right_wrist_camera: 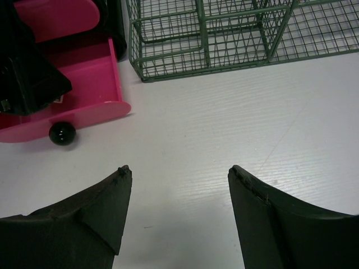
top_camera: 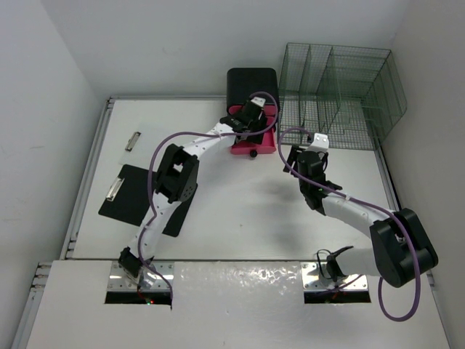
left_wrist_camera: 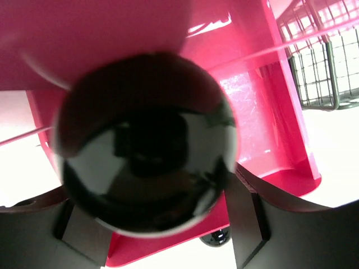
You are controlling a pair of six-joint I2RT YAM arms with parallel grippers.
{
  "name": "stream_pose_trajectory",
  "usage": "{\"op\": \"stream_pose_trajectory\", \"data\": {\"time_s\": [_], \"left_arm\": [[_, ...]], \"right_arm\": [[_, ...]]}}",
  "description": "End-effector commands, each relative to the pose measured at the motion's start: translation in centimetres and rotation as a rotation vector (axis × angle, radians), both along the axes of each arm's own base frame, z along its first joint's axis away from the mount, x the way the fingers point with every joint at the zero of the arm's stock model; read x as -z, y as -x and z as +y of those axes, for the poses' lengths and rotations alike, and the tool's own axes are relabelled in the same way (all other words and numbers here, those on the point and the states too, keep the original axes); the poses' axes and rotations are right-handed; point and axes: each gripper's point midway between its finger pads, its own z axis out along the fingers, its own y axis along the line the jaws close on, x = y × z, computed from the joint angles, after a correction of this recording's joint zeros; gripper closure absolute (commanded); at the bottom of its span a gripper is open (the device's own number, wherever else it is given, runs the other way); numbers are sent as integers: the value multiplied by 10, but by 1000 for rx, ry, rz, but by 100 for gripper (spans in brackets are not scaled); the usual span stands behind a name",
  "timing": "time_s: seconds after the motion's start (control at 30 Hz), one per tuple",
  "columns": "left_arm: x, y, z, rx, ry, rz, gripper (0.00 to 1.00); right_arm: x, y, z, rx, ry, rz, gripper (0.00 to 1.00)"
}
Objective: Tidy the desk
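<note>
The white desk (top_camera: 240, 211) carries a black-and-pink drawer unit (top_camera: 252, 83) at the back. Its lower pink drawer (right_wrist_camera: 84, 84) stands pulled out, with a small black knob (right_wrist_camera: 61, 133) on its front. My left gripper (top_camera: 251, 120) is at the unit's upper front. A large glossy black knob (left_wrist_camera: 146, 140) is between its fingers (left_wrist_camera: 247, 224), which are open around it. My right gripper (right_wrist_camera: 179, 171) hovers open over bare desk to the right of the drawers, with nothing between its fingers.
A green wire basket (top_camera: 338, 94) with compartments stands at the back right, close to the drawer unit. A black clipboard (top_camera: 138, 196) lies at the left, with a silver clip (top_camera: 133, 141) on the desk behind it. Metal rails run along the desk edges.
</note>
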Motion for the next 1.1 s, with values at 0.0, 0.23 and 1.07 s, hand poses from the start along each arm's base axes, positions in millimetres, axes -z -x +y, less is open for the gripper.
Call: {"op": "stream_pose_trajectory", "data": {"time_s": [0.0,0.23,1.07], "left_arm": [[-8,-15,3,-48,40,-31,46],[5,-12,11,-41,23,8,23],[-64,11,0,254,-9,-47,4]], "right_arm": [[-15,-3,-2,24,-26,-55,32],[-15,-3,0,18,-28,-58,32],[-16,-17,44,-224,-30,-17,18]]}}
